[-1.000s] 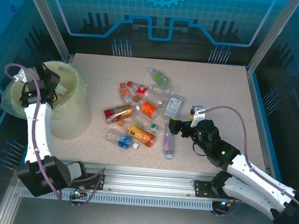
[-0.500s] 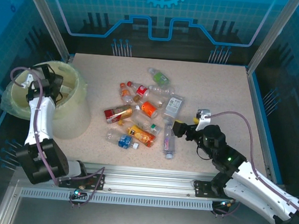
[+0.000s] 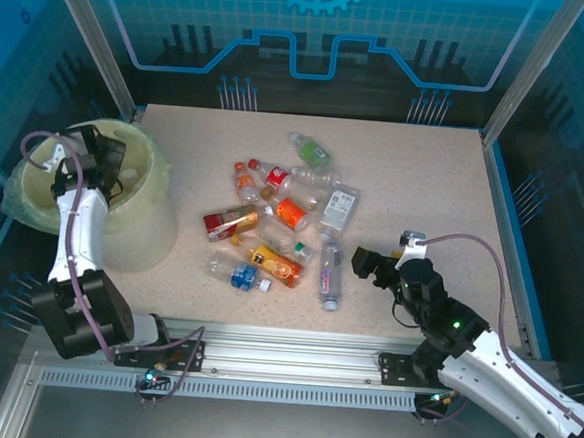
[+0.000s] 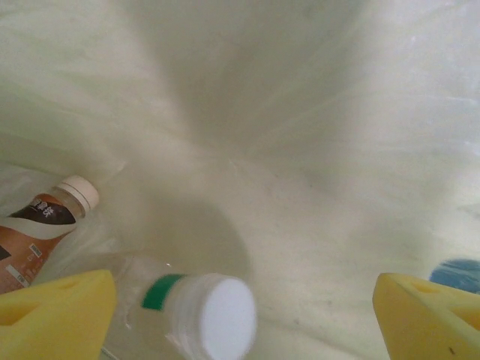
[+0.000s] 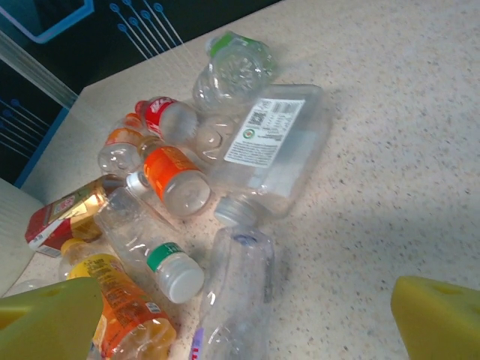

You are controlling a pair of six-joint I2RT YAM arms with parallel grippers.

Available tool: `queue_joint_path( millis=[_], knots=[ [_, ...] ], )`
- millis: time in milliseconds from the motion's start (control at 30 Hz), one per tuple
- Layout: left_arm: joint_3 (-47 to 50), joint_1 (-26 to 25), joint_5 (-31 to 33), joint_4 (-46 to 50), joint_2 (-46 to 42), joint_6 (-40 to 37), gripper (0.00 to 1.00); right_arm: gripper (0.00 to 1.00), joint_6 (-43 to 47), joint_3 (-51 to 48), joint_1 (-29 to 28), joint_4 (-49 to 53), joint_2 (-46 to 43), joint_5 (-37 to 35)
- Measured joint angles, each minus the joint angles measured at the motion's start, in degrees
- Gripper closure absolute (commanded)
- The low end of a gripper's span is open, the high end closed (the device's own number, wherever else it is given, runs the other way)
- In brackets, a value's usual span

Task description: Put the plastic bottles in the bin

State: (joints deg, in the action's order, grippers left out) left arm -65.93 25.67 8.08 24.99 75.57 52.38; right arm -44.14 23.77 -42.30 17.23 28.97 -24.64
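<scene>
Over bin point(image 3: 145, 239): left gripper point(image 4: 244, 315), jaws wide, apparently to drop white-capped bottle point(image 4: 206, 319); right gripper point(image 3: 364, 264), wide, facing plastic bottles point(image 3: 276, 228) for pickup.

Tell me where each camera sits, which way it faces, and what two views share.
Top external: above and behind, looking down at table; both arms, left tool over bin, right tool beside bottles.
Left wrist: on left arm, looking down into bin; yellow fingertips.
Right wrist: low, facing bottles; yellow fingertips.
Shared: top and right wrist both show orange-label bottle.

Bright, even overhead light; soft shadows; nearest white cap point(image 4: 217, 319) motion-blurred.
</scene>
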Motion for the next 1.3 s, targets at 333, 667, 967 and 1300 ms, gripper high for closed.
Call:
queue_joint_path(
  millis=[333,667,967,1300],
  knots=[
    [-3.45,0.02,-4.7,1.05,-5.62,-4.02,0.01,0.0,-2.1,1.36,-0.33,4.37,12.46,7.48],
    [-7.28,0.04,-10.4,4.39,-13.94,-15.02,0.01,0.0,-9.64,8.37,-10.8,5.27,31.41,6.01],
    [-7.74,0.04,-25.35,4.02,-20.31,-22.93,0.01,0.01,-10.32,17.33,-13.0,9.33,47.34,7.04],
    [-7.3,-4.96,-28.98,1.66,-25.4,-27.5,0.01,0.08,-12.94,22.51,-17.33,13.94,58.9,6.86]
  ],
)
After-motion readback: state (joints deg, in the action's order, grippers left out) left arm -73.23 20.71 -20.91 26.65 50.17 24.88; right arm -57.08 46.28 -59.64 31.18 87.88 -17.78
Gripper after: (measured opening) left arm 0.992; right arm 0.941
